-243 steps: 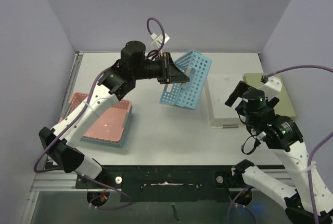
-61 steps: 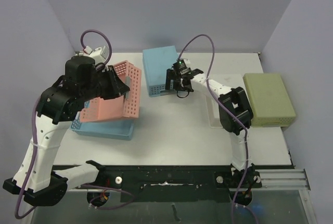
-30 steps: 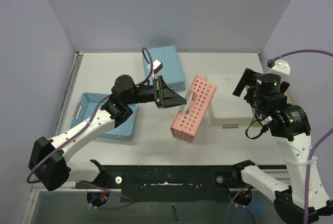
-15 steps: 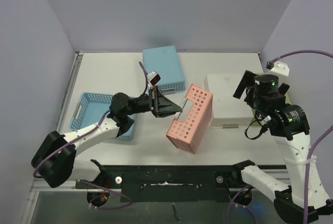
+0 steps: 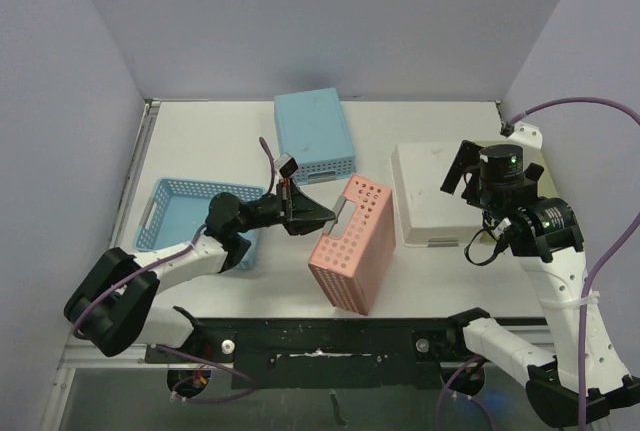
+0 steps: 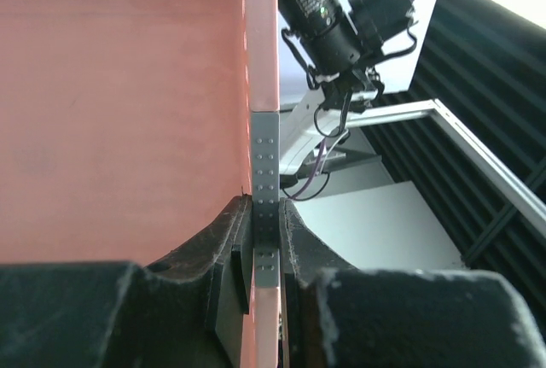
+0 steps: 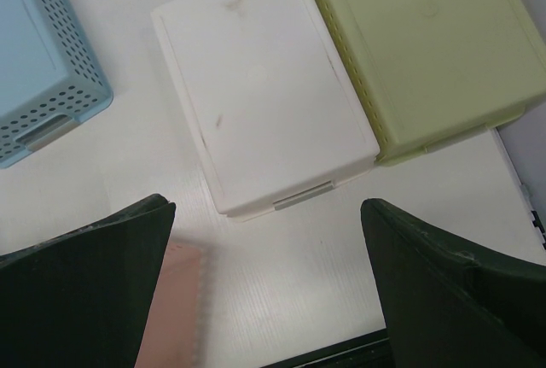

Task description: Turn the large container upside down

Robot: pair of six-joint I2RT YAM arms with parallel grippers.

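Mid-turn on the desk [image 5: 200, 141]: we see the pink basket [image 5: 352, 243] up on its side just left of the white box [image 5: 435, 196], near that box's front corner. Its solid bottom faces the box and its open mouth faces away. The left gripper [image 6: 266, 210] is pinched narrow on the basket's thin end wall, one finger inside and one outside. Whether the basket's low edge touches the desk we cannot tell.

The right gripper [image 7: 266, 240] hangs above the white box's front edge, spread wide and holding nothing. A green box [image 7: 426, 43] lies against the white box's right side, a blue box [image 5: 315, 136] sits overturned behind and to its left, and a blue basket [image 5: 185, 216] stands mouth-up well to its left, beyond the pink one.

We judge the flip about half made. To finish it well, we would roll the wrist on until the mouth faces the desk, tipping the basket away from the white box so the two do not bump. We would lower until the whole rim rests flat, and only then let go. The pinch on one thin wall may let the basket swing, so a slow roll suits.
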